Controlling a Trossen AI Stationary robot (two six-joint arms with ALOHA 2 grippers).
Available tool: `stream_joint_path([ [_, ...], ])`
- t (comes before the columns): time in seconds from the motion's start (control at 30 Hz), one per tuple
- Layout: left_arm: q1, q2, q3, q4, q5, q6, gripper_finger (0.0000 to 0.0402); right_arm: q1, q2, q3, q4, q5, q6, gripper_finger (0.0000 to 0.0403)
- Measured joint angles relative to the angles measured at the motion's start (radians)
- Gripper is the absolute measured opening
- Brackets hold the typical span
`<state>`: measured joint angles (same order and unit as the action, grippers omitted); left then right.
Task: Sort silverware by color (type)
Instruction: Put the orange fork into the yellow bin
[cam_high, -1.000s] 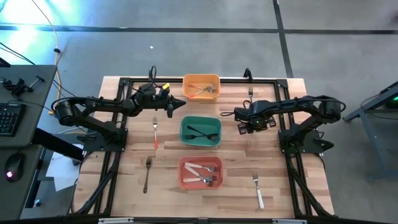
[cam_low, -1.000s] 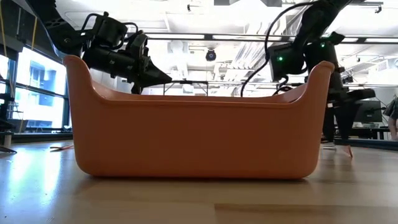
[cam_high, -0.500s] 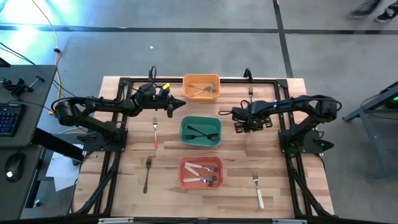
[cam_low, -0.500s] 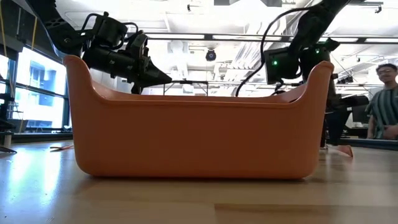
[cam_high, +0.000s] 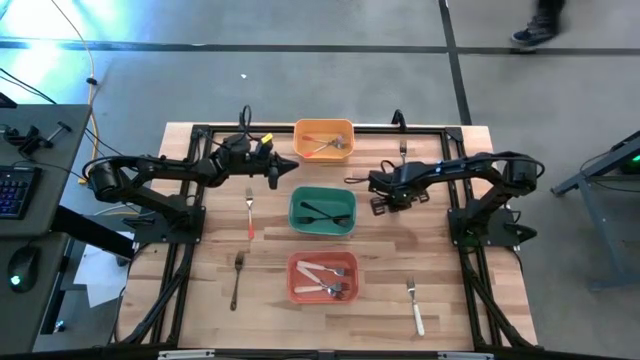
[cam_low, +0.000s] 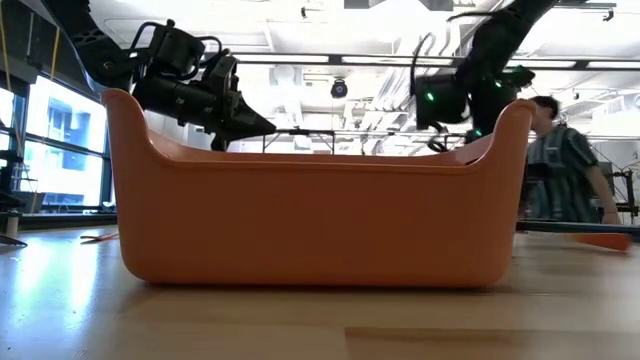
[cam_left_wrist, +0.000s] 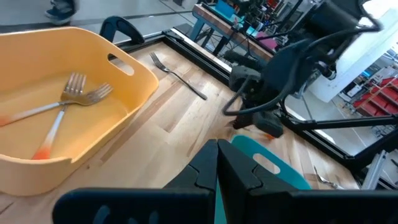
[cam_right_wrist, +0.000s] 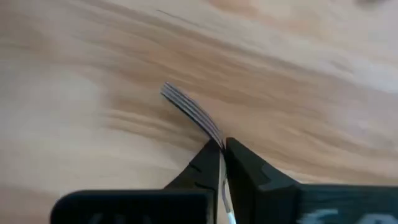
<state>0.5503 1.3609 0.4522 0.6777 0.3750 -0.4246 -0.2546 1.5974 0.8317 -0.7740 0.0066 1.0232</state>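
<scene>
Silverware is spread over the tabletop (cam_high: 200, 290) and three bins in a column at its centre. The green bin (cam_high: 323, 211), at the middle, holds black forks (cam_high: 318, 211). The red bin (cam_high: 323, 277), at 6 o'clock from it, holds white-handled forks (cam_high: 322, 270). The orange bin (cam_high: 323, 139), at 12 o'clock, holds two metal-headed forks (cam_left_wrist: 68, 102) with orange-tipped handles.

Loose pieces remain: a red-orange-handled fork (cam_high: 249, 212) at 9 o'clock of the green bin, a dark fork (cam_high: 237, 279) at 7 o'clock, a white-handled fork (cam_high: 414, 305) at 5 o'clock, and another fork (cam_high: 402, 152) at 1 o'clock.

The right claw (cam_high: 381, 192), at 3 o'clock of the green bin, is clamped on a fork (cam_right_wrist: 193, 115) by its neck, tines forward, above the wood. The left claw (cam_high: 277, 173), at 10 o'clock, is closed and empty.

Judgement: forks are light, stiff and slippery; a grip at the neck or mid-handle is soundest.
</scene>
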Motion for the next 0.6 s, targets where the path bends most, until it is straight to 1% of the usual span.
stream_joint_path([
  [0.13,0.019,0.000,0.000,-0.003,0.001,0.007,0.0000,0.000,0.000,0.085,-0.010,0.006,-0.080,0.0002],
  [0.27,0.056,-0.004,-0.012,-0.004,0.005,-0.014,0.0000,-0.007,0.000,0.216,-0.015,0.055,-0.171,0.0001],
  [0.47,0.107,-0.031,-0.095,0.034,0.002,-0.066,0.0000,-0.060,0.017,0.457,-0.012,0.135,-0.411,0.0000],
  [0.53,0.120,-0.035,-0.117,0.051,-0.003,-0.077,0.0000,-0.093,0.043,0.525,-0.019,0.136,-0.485,0.0000],
  [0.6,0.128,-0.037,-0.139,0.076,-0.005,-0.099,0.0000,-0.124,0.067,0.577,-0.057,0.103,-0.537,0.0000],
])
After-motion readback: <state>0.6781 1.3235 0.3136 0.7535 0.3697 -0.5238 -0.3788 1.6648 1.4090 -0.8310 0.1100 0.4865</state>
